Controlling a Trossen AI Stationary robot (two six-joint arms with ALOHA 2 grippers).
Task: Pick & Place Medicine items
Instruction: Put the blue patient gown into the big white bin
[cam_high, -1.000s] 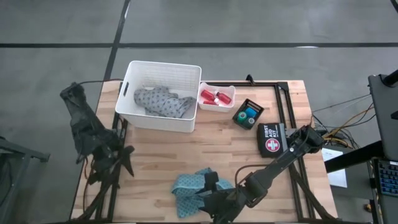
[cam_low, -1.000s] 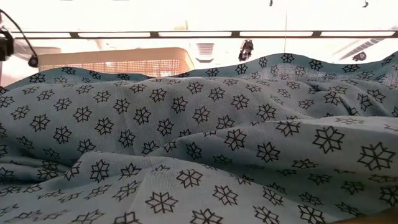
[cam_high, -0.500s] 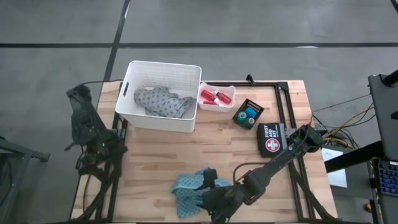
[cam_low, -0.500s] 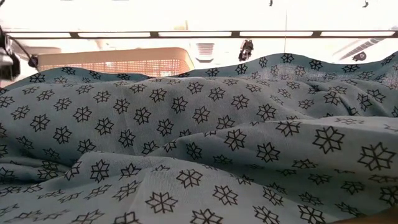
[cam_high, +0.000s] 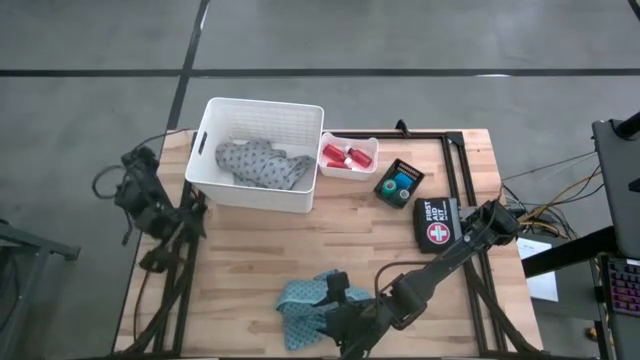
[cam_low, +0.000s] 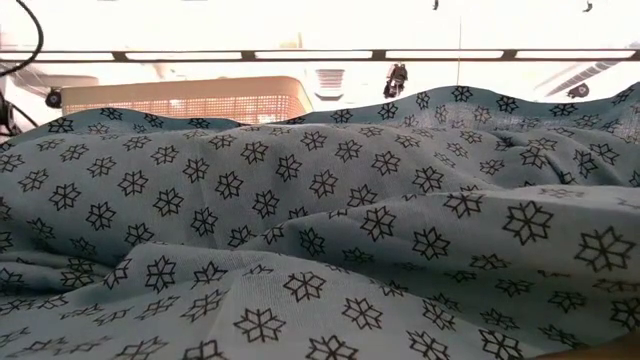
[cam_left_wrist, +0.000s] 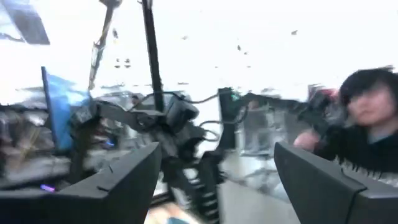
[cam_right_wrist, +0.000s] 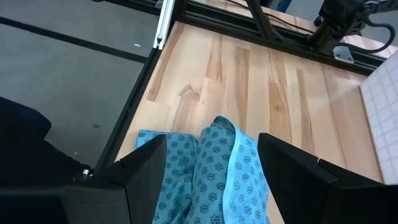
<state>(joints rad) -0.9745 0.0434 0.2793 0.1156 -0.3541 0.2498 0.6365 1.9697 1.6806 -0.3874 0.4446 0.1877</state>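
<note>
Pulled further back toward the table's left edge over the last second: left gripper (cam_left_wrist: 214, 180), now raised and pointing out into the room, well clear of every item; fingers (cam_left_wrist: 118, 183) spread wide apart with nothing between them. Unchanged over the same second: right gripper (cam_right_wrist: 205, 180), well above the teal patterned cloth (cam_high: 305, 298) at the near edge of the wooden table (cam_high: 250, 240), fingers partly apart with no fabric between them. Low view filled almost wholly by that same cloth (cam_low: 320, 230). Three red bottles with white caps (cam_high: 343, 156) lying in a small white tray (cam_high: 366, 143), just beside the right wall of the white basket (cam_high: 300, 200). Grey patterned cloth (cam_high: 262, 163) bunched inside the basket. Blue round container (cam_high: 393, 184) and green round container (cam_high: 406, 181) side by side on a dark card, right of the tray. Black first-aid pouch (cam_high: 437, 224) with its red-and-white cross near the table's right edge, apart from the containers. Blurred person (cam_left_wrist: 367, 130) seen beyond the table in the left wrist view.
</note>
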